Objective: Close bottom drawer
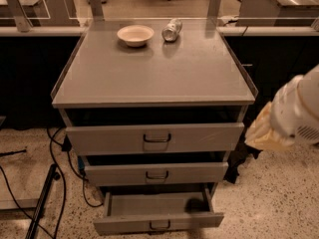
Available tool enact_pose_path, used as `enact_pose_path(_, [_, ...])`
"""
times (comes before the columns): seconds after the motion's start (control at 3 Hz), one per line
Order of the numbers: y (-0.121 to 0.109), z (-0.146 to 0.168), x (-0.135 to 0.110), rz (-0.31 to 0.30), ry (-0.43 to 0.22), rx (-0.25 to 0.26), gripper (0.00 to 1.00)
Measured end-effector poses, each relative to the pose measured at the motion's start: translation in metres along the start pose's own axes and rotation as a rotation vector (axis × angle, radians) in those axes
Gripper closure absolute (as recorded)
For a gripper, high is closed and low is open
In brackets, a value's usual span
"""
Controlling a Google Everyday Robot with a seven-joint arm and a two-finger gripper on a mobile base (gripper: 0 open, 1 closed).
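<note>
A grey metal cabinet (pixel 154 73) fills the middle of the camera view, standing on a speckled floor (pixel 284 203) in front of a long counter (pixel 40 31). Its flat top has a raised lip along the sides. All three drawers stand out from the body. The top drawer (pixel 109 138) has the tallest and widest front and is out a little, with a dark gap above it. The middle drawer (pixel 199 173) is narrower and is out by about the same amount.

The bottom drawer (pixel 124 225) sits lowest, near the lower edge of the view. It is pulled out the farthest, so its grey inner floor shows, with a dark patch towards the right rear corner. Its front is the shortest of the three.

The robot arm (pixel 299 108) comes in from the right edge as a white rounded body. The cream piece at its lower left is probably the gripper (pixel 266 133). It hangs in the air just right of the top drawer's front corner, apart from the cabinet and well above the bottom drawer. I cannot tell whether it is wide or narrow, and nothing is seen held in it.

A pale bowl (pixel 135 35) stands upright at the back of the top. A silver can (pixel 172 30) lies on its side just right of it. Black cables (pixel 55 148) trail down the left side. Each drawer carries a small dark loop handle (pixel 159 225).
</note>
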State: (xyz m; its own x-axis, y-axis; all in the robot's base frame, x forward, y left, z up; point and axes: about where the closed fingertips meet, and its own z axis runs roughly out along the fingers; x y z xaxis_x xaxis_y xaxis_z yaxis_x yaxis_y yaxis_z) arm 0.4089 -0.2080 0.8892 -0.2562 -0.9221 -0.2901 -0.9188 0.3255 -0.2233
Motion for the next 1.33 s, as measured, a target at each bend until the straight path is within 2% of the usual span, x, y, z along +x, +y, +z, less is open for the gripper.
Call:
enact_pose_path(0.33, [0.021,0.048,0.023,0.043,-0.02,-0.05,0.96])
enact_pose_path(0.67, [0.054,0.113,0.053,0.116,-0.069,-0.154,1.0])
enact_pose_path(1.0, [0.054,0.113,0.053,0.116,-0.069,-0.154,1.0])
enact_pose_path(1.33, [0.062,0.15,0.076,0.1,-0.059,-0.15,1.0])
